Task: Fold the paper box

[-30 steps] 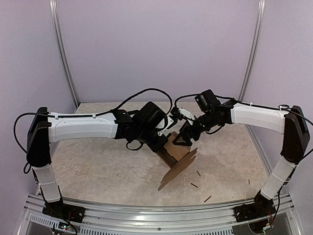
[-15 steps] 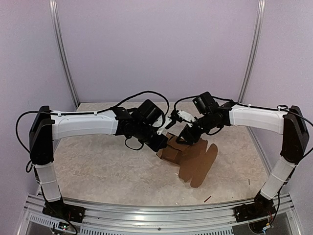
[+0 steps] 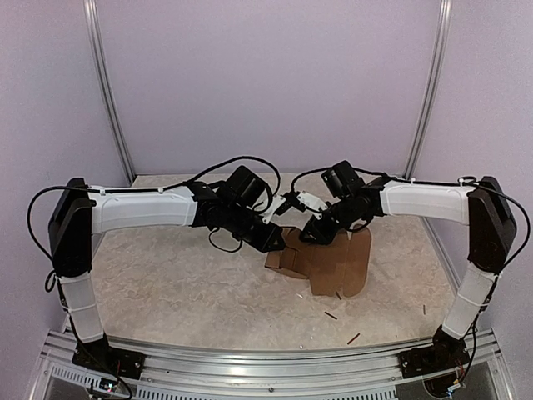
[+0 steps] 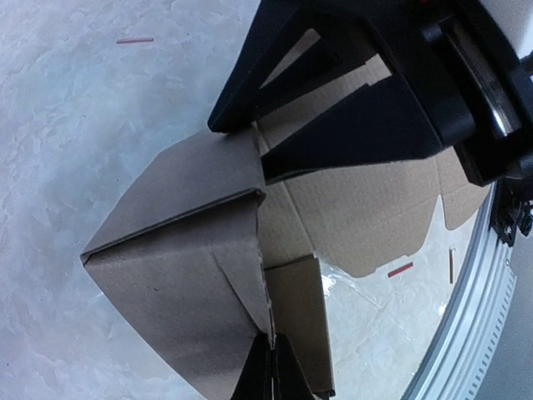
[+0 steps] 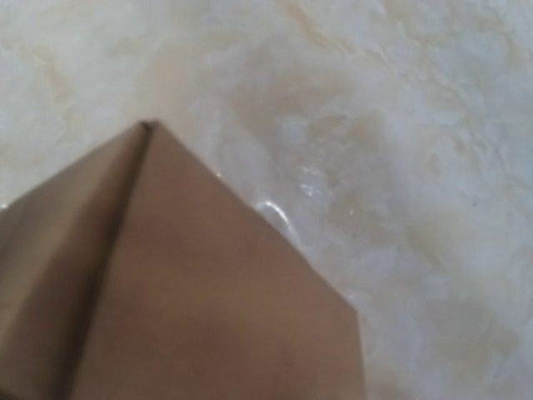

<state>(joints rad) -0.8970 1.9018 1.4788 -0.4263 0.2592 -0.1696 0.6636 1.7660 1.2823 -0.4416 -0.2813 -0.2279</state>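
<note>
The paper box (image 3: 337, 262) is brown die-cut cardboard, its wide flat part lying on the table with raised, folded panels at its left end. My left gripper (image 3: 279, 240) reaches in from the left. The left wrist view shows this gripper (image 4: 272, 367) shut on the thin lower edge of a folded panel (image 4: 183, 275). My right gripper (image 3: 310, 233) comes down from the right, and its two black fingers (image 4: 333, 142) stand on either side of that panel's top corner. Whether they pinch it is unclear. The right wrist view holds blurred cardboard (image 5: 208, 317) and marbled table, with the fingers hidden.
Small dark sticks (image 3: 331, 315) (image 3: 353, 338) lie near the front of the marbled table, and a red one (image 4: 400, 269) lies beside the sheet. An aluminium rail (image 3: 266, 354) runs along the near edge. Purple walls close in the back and both sides.
The sheet's big flat part swung from standing on edge to lying flat on the table at the right. The right gripper's fingers drew together around the raised panel. The left gripper stayed shut.
</note>
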